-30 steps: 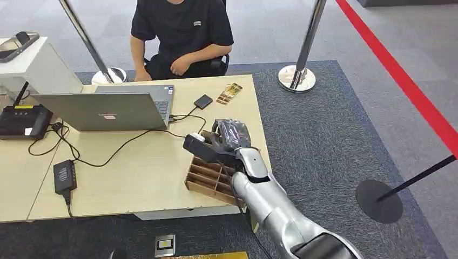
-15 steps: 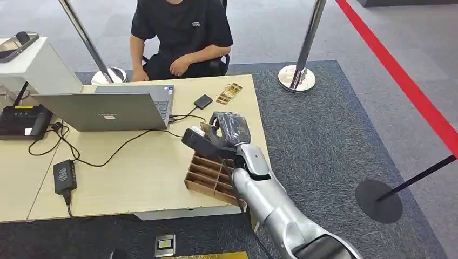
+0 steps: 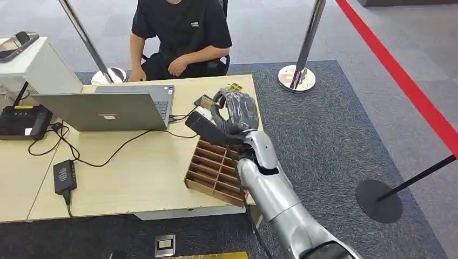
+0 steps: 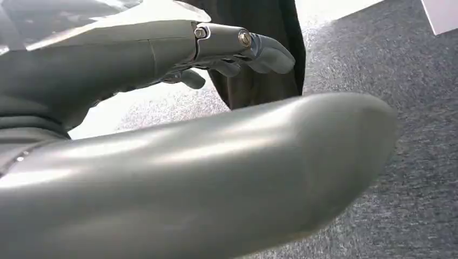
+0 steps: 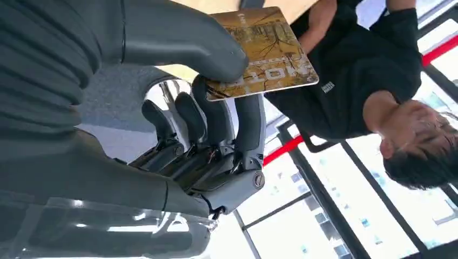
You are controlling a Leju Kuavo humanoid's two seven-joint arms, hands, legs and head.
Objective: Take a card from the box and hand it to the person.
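Pinching a gold-printed card [image 5: 263, 49] between its thick thumb and darker fingers [image 5: 249, 121], the right hand [image 3: 233, 114] sits just right of centre in the head view, raised above the far right part of the table [image 3: 140, 172]. From the right wrist camera the card lies flat against the fingertips, the thumb pressing on its face, and its free end points toward the person [image 5: 372, 81] in a black shirt. In the head view this person [image 3: 181, 32] sits at the top centre, behind the table's far edge. A wooden box [image 3: 213, 170] with slotted compartments rests near the table's lower right corner, just below the raised hand and apart from it. More gold cards [image 3: 233, 87] lie on the tabletop near the far edge, above the hand. An open laptop [image 3: 108, 108] stands at the left centre, with a black cable running from it across the tabletop. The left hand [image 4: 162, 59] appears in its own wrist view over grey carpet, fingers stretched out and apart, holding nothing
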